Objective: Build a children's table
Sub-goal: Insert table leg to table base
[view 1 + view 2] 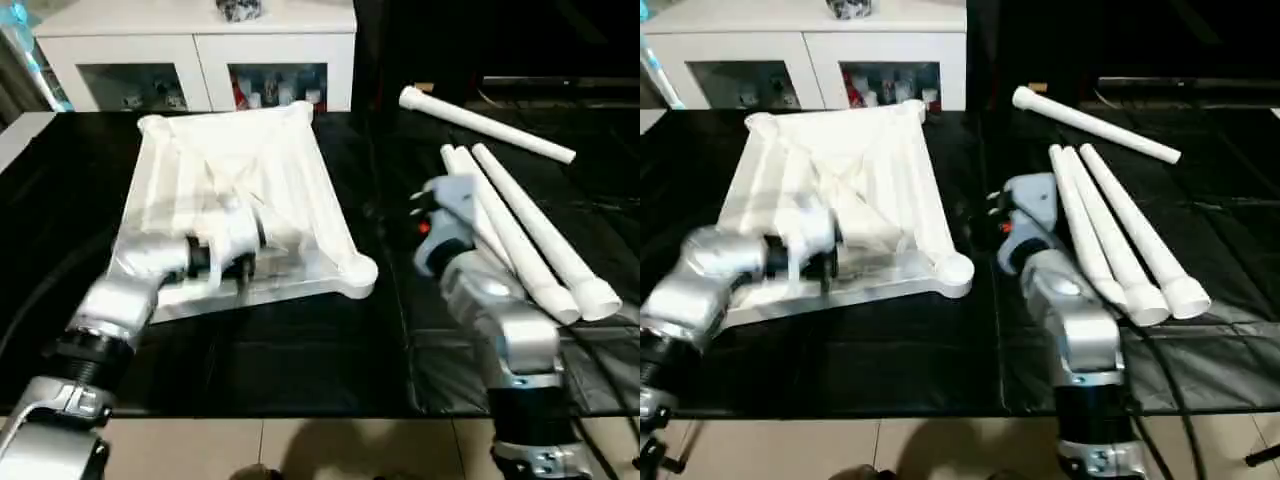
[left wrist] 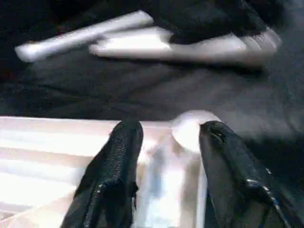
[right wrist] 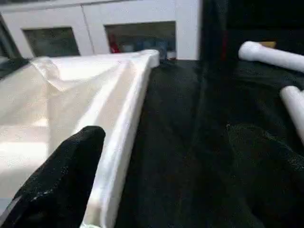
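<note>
The children's table top (image 1: 240, 180) lies upside down on the black cloth, white ribs facing up. My left gripper (image 2: 171, 129) hovers over its near edge, close to a round corner socket (image 2: 190, 127). Its black fingers (image 2: 118, 156) stand apart with nothing between them. Three white legs (image 1: 530, 240) lie side by side to the right, and one more leg (image 1: 485, 125) lies crosswise behind them. My right gripper (image 3: 166, 135) is open over the cloth between the top's right rim (image 3: 128, 109) and the legs, holding nothing.
A white cabinet (image 1: 200, 50) with glass doors stands behind the table top. The black cloth (image 1: 300, 350) ends at a front edge, with floor tiles (image 1: 300, 445) below it. Dark cables (image 1: 1180, 390) trail on the cloth at the near right.
</note>
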